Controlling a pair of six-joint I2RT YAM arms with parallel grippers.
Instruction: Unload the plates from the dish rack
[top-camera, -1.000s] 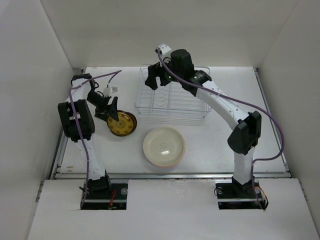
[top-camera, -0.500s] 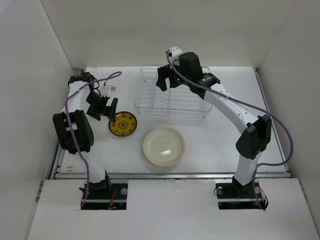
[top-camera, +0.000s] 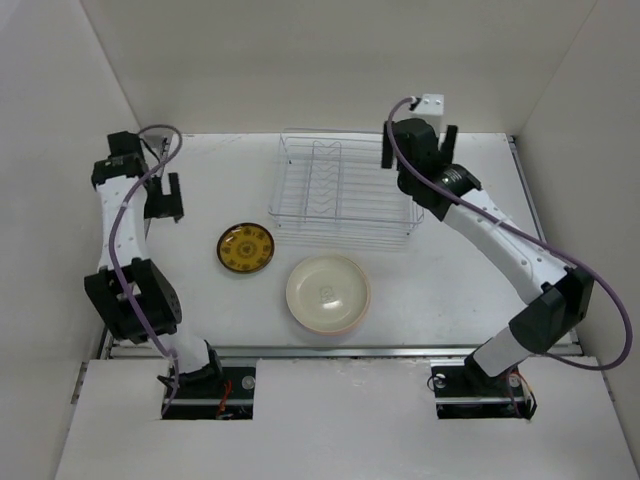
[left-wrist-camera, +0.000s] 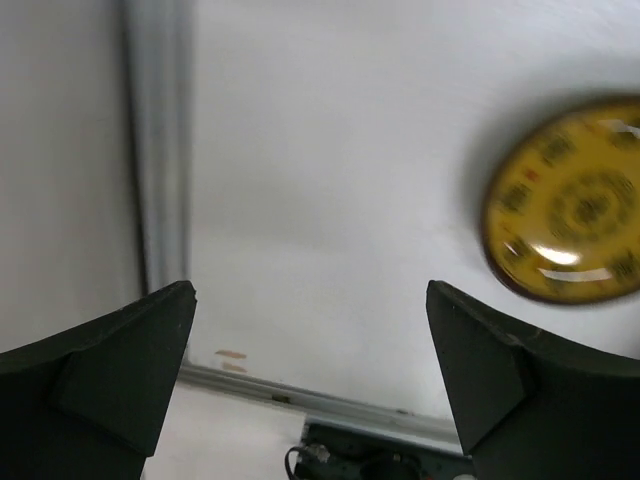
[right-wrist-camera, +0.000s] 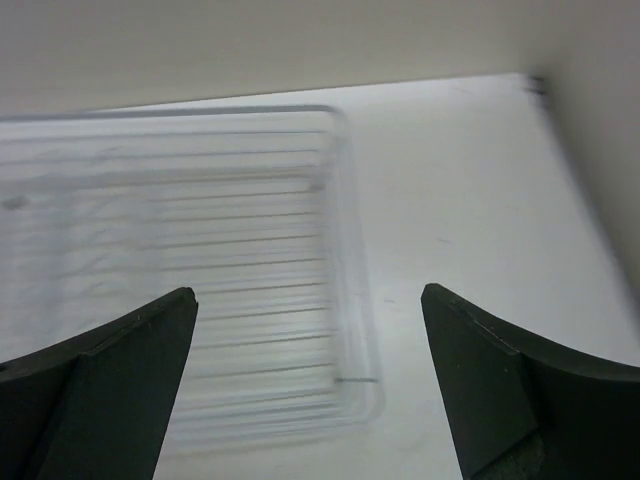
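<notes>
The dish rack (top-camera: 345, 192) stands at the back middle of the table, and no plates show in it. A brown-and-yellow plate (top-camera: 246, 247) lies flat on the table in front of its left end. A cream plate (top-camera: 328, 293), with a pinkish rim showing under its front edge, lies in front of the rack. My left gripper (top-camera: 165, 198) is open and empty by the left wall, apart from the brown-and-yellow plate (left-wrist-camera: 570, 205). My right gripper (top-camera: 418, 148) is open and empty above the rack's right end (right-wrist-camera: 340, 300).
White walls close in the left, back and right. A metal rail (top-camera: 340, 350) runs along the table's near edge. The left wall and its rail (left-wrist-camera: 160, 150) are close beside my left gripper (left-wrist-camera: 310, 290).
The left gripper let go of the brown-and-yellow plate, which now lies flat, and drew back to the left wall. The right gripper swung from the rack's left end to its right end.
</notes>
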